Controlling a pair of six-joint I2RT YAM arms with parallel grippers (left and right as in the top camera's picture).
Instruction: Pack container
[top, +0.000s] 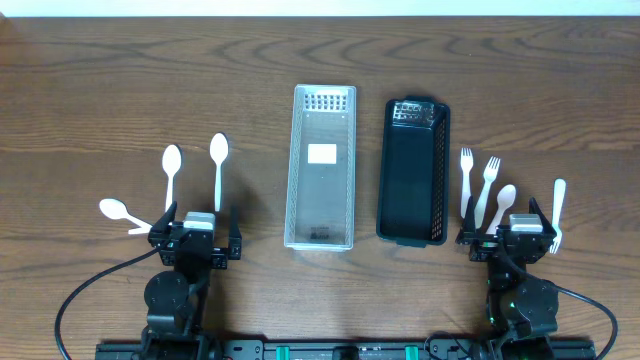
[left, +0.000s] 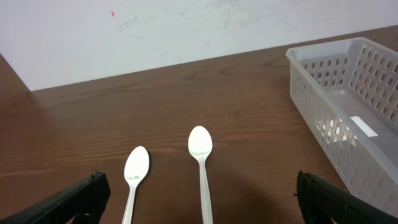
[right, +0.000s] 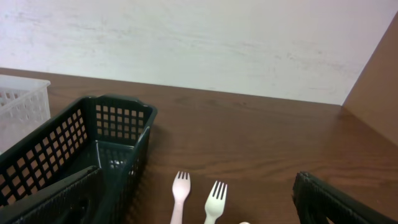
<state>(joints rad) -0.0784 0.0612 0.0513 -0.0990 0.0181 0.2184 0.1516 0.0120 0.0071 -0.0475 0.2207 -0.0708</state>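
Observation:
A clear white basket (top: 322, 165) and a black basket (top: 414, 170) stand side by side at the table's middle, both empty. Two white spoons (top: 171, 172) (top: 218, 165) lie ahead of my left gripper (top: 195, 230), with another spoon (top: 118, 211) to its left. In the left wrist view the two spoons (left: 135, 174) (left: 201, 155) lie between the open fingers (left: 199, 211). Three white forks (top: 466, 180) (top: 489, 185) and a spoon lie ahead of my right gripper (top: 515, 232). Two of the forks (right: 180, 193) (right: 215, 199) show between its open fingers (right: 196, 214).
The clear basket's wall (left: 348, 118) is at the right of the left wrist view. The black basket's wall (right: 93, 143) is at the left of the right wrist view, with a corner of the clear basket (right: 22, 102) beyond it. A pale wall lies past the table's far edge.

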